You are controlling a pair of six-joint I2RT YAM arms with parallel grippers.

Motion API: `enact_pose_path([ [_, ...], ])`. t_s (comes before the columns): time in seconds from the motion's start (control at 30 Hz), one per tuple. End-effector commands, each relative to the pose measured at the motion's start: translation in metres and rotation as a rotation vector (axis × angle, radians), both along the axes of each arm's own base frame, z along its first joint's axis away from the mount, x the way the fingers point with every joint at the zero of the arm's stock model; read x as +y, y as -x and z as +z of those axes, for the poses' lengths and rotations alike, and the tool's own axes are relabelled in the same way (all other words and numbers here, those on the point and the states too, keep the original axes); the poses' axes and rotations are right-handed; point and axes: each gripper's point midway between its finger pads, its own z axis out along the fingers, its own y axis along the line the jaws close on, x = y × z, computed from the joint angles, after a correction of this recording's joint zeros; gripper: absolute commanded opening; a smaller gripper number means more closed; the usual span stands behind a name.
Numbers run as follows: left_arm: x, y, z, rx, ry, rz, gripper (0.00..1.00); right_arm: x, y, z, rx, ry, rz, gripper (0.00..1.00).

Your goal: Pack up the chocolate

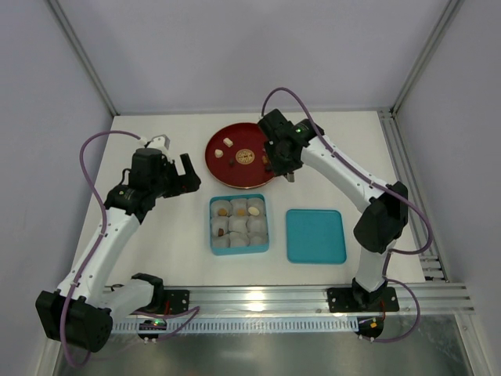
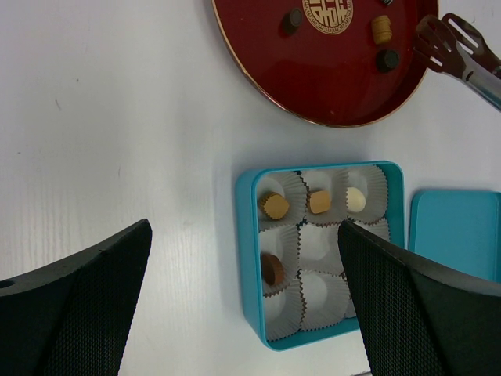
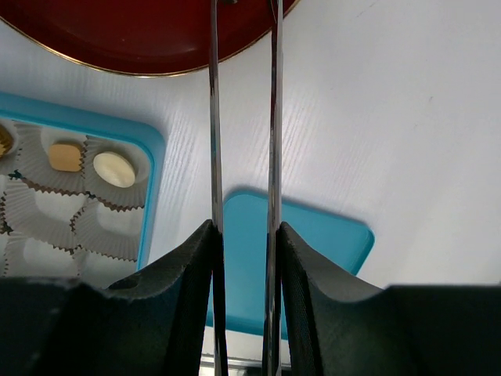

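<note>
Teal box (image 1: 239, 251) of chocolate (image 1: 223, 211), lid (image 1: 315, 236) beside (red plate (image 1: 227, 174) behind)

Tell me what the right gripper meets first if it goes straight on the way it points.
Probably the red plate rim: the tongs clamped in the right gripper end over it; height is unclear.

The left arm (image 1: 117, 227) and right arm (image 1: 344, 168) have white links, black joints and looping purple cables (image 1: 109, 134); the left hand's (image 1: 177, 162) fingers (image 2: 407, 298) are black, finely textured.
</note>
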Motion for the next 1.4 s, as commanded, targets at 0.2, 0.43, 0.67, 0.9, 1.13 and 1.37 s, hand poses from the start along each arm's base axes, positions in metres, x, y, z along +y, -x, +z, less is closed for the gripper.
enact_pose_path([
  [0.2, -0.003, -0.005, 0.006, -0.030, 0.025, -0.011, 1.00, 0.004, -0.008, -0.007, -0.006, -0.030, 0.023, 0.43],
  [0.43, -0.003, -0.005, 0.006, -0.027, 0.023, -0.009, 1.00, 0.006, -0.008, -0.016, 0.014, -0.032, 0.026, 0.43],
  [0.67, -0.003, -0.005, 0.006, -0.029, 0.021, -0.009, 1.00, 0.005, -0.009, -0.025, 0.026, -0.015, 0.022, 0.43],
  [0.9, -0.003, -0.005, 0.006, -0.029, 0.022, -0.009, 1.00, 0.003, -0.011, -0.033, 0.039, -0.004, 0.016, 0.42],
  [1.13, -0.002, -0.006, 0.005, -0.026, 0.019, -0.005, 1.00, 0.003, -0.013, -0.039, 0.048, 0.000, 0.016, 0.41],
  [1.37, -0.002, -0.006, 0.005, -0.025, 0.018, -0.006, 1.00, 0.004, -0.014, -0.043, 0.053, -0.003, 0.019, 0.41],
])
